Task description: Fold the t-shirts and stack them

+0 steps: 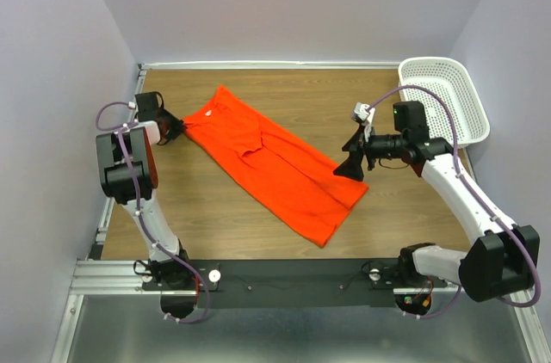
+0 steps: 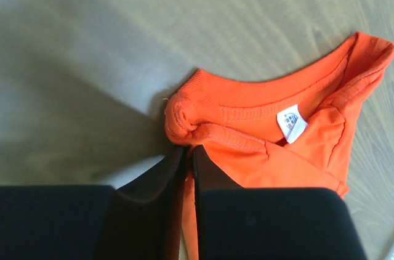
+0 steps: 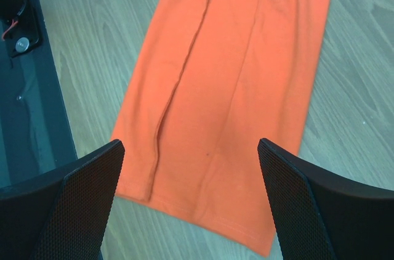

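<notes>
The bright orange-red short-sleeved fabric t-shirt (image 1: 275, 169) lies as a long narrow strip running diagonally from the upper left of centre to the lower right of centre in the overhead view. Its sides and sleeves are turned inward, so the lengthwise folds look done. The small white neck label (image 2: 292, 123) shows inside the collar at the strip's upper-left end.

There the left hand (image 2: 188, 152) has its two fingers pressed nearly together, with a bunched bit of collar fabric pinched between them. At the opposite, hem end the right hand (image 3: 189, 149) hovers over the cloth with its fingers spread wide, holding nothing.

The crosswise fold, collar toward hem, appears to be what is left. No stack exists, since only one shirt is in view.

The brown wooden desk (image 1: 215, 208) carries it all, with a white plastic lattice basket (image 1: 448, 96) at the upper right.
</notes>
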Controlling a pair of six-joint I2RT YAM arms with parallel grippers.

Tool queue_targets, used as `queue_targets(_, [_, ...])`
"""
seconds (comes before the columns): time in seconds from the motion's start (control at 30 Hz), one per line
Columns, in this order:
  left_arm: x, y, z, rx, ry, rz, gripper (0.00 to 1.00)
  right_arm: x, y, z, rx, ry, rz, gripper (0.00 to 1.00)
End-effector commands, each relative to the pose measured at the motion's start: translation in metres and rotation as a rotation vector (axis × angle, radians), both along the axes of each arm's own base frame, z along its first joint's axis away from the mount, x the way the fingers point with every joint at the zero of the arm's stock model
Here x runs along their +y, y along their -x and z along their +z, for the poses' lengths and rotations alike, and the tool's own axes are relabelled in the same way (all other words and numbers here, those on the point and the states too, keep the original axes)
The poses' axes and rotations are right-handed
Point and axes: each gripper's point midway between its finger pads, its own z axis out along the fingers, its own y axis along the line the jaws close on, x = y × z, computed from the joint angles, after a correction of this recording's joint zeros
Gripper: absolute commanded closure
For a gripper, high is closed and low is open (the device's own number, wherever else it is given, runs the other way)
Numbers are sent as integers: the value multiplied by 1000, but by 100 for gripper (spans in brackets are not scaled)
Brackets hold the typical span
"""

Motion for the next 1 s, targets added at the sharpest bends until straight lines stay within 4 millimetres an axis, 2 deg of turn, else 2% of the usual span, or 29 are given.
queue_targets(0.0, [-6,-22,6,-68,-47,-137,84,-2,2,8,-28,-10,-9,4])
queue_targets(0.07, [-9,-31,9,-112,-71,-209,86,-2,2,9,-32,-10,-10,4])
queue_targets(0.1, [-7,-43,20,-144,-83,-221,86,-2,2,9,-32,-10,-10,4])
queue_targets(0.13, [-7,-47,12,-131,-82,-235,87,-2,2,10,-36,-10,-11,4])
queue_targets(0.17, [-6,-64,25,-168,-100,-266,87,-2,3,10,-38,-10,-9,4])
queue_targets(0.2, [-7,-68,22,-152,-94,-281,87,-3,2,10,-37,-9,-10,4])
queue_targets(0.23, [-10,-72,4,-118,-80,-301,88,-3,3,9,-37,-9,-10,4])
queue_targets(0.27, [-12,-92,22,-169,-94,-331,88,-3,3,7,-37,-6,-9,4])
queue_targets(0.3, [-15,-99,23,-174,-94,-350,88,-3,2,7,-38,-3,-8,4])
queue_targets(0.33, [-19,-102,4,-132,-74,-367,88,-3,3,4,-34,0,-6,4])
queue_targets(0.37, [-26,-110,4,-129,-79,-384,87,-4,3,1,-43,8,1,4])
queue_targets(0.4, [-26,-130,26,-166,-99,-391,87,-4,5,-2,-41,12,8,4])
queue_targets(0.43, [-28,-137,11,-142,-93,-392,87,-5,6,-4,-46,16,17,3])
queue_targets(0.47, [-29,-158,35,-199,-121,-388,87,-5,7,-9,-53,26,31,3])
queue_targets(0.53, [-34,-168,34,-194,-111,-392,85,-6,8,-15,-52,34,44,3])
queue_targets(0.57, [-35,-173,23,-183,-99,-394,84,-6,8,-17,-51,39,48,3])
queue_targets(0.6, [-38,-179,31,-209,-97,-401,84,-7,9,-20,-53,50,57,3])
queue_targets(0.63, [-38,-181,36,-222,-98,-397,82,-7,8,-24,-48,59,58,3])
queue_targets(0.67, [-33,-178,31,-204,-121,-377,82,-9,6,-27,-57,76,59,3])
queue_targets(0.7, [-26,-179,57,-249,-167,-356,80,-10,6,-30,-61,88,61,3])
queue_targets(0.77, [-10,-173,72,-250,-267,-318,76,-12,7,-36,-70,105,74,3])
queue_targets(0.8, [8,-163,64,-201,-335,-259,76,-12,8,-38,-104,118,107,3])
queue_targets(0.83, [21,-159,78,-217,-381,-228,76,-12,11,-39,-126,123,134,3])
queue_targets(0.87, [34,-153,117,-263,-448,-178,75,-13,14,-44,-207,147,207,3])
queue_targets(0.9, [41,-138,110,-230,-478,-166,74,-12,22,-44,-257,137,265,3])
queue_targets(0.93, [52,-133,126,-258,-515,-123,69,-13,34,-49,-273,146,320,3])
queue_targets(0.97, [65,-122,164,-311,-552,-80,63,-13,39,-53,-317,154,372,2])
